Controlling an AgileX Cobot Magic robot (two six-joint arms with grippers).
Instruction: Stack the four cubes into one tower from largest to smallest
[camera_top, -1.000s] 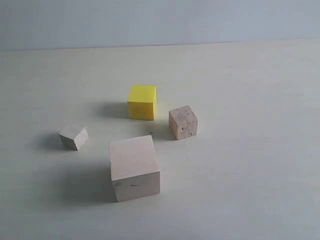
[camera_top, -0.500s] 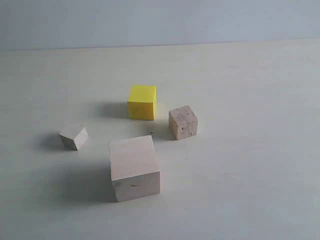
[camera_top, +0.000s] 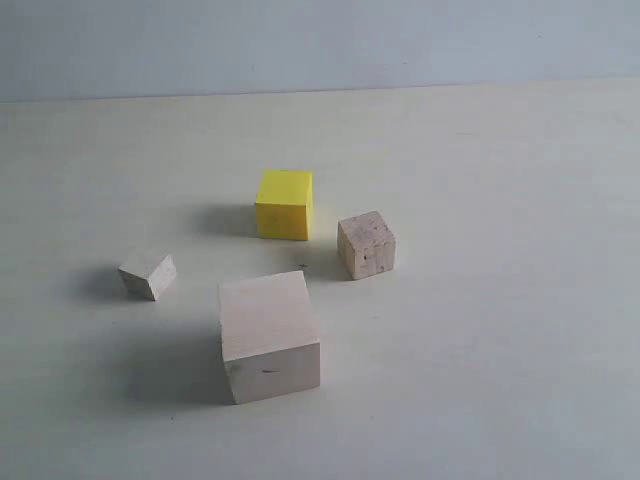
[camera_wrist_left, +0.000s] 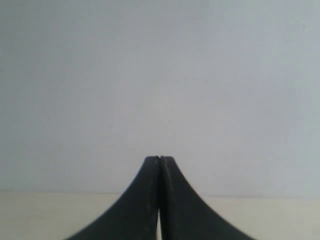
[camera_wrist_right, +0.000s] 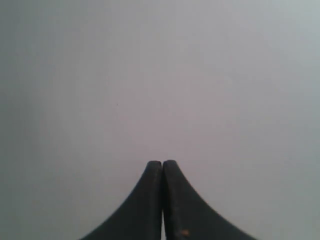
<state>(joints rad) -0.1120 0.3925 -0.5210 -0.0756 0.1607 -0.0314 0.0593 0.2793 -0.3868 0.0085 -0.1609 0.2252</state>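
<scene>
Four cubes stand apart on the pale table (camera_top: 520, 330) in the exterior view. The large pale wood cube (camera_top: 269, 335) is nearest the front. Behind it sits the bright yellow cube (camera_top: 285, 204), with the speckled tan cube (camera_top: 366, 244) to its right. The smallest greyish-white cube (camera_top: 148, 272) lies at the left, turned at an angle. No cube rests on another. Neither arm shows in the exterior view. My left gripper (camera_wrist_left: 159, 159) is shut with nothing in it, facing a blank wall. My right gripper (camera_wrist_right: 162, 163) is shut too, empty.
A pale grey wall (camera_top: 320, 45) rises behind the table's far edge. The left wrist view shows a strip of table (camera_wrist_left: 50, 215) under the wall (camera_wrist_left: 160, 75). The right wrist view shows only a grey surface (camera_wrist_right: 160, 75).
</scene>
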